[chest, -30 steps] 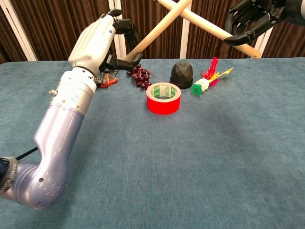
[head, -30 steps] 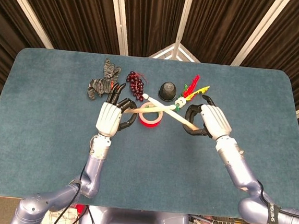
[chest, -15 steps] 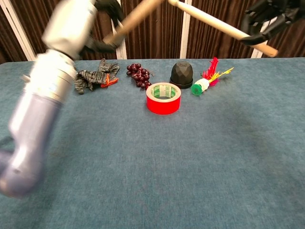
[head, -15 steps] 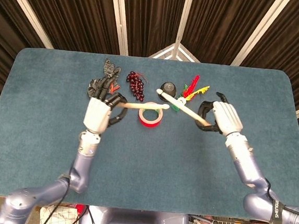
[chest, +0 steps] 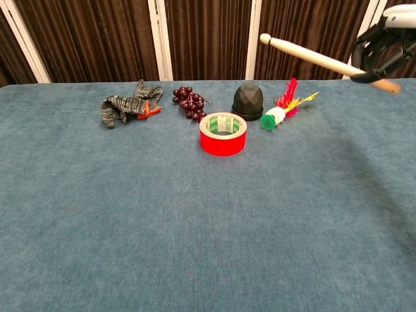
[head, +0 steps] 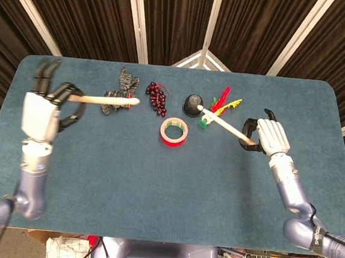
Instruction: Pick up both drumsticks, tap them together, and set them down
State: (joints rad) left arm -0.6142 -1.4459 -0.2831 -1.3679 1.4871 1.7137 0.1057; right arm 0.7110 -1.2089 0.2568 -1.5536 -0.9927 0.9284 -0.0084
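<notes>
My left hand (head: 42, 113) is raised at the far left of the head view and grips one wooden drumstick (head: 105, 99), whose tip points right over the striped glove. The chest view does not show this hand or its stick. At the right, my right hand (head: 271, 136) holds the other drumstick (head: 224, 125), its tip aimed left toward the black cap. From the chest camera that drumstick (chest: 312, 58) slants across the upper right, held by the right hand (chest: 383, 45) at the frame edge. The two sticks are far apart.
On the blue table (head: 167, 189) lie a striped glove (chest: 127, 104), a bunch of dark grapes (chest: 188, 101), a black cap (chest: 247, 99), a red tape roll (chest: 223, 133) and a feathered shuttlecock (chest: 283, 107), in a row toward the far side except the tape roll, which sits nearer me.
The crossed sticks have separated. My left hand swung far to the left with its stick and left the chest view; my right hand drew its stick rightward.
</notes>
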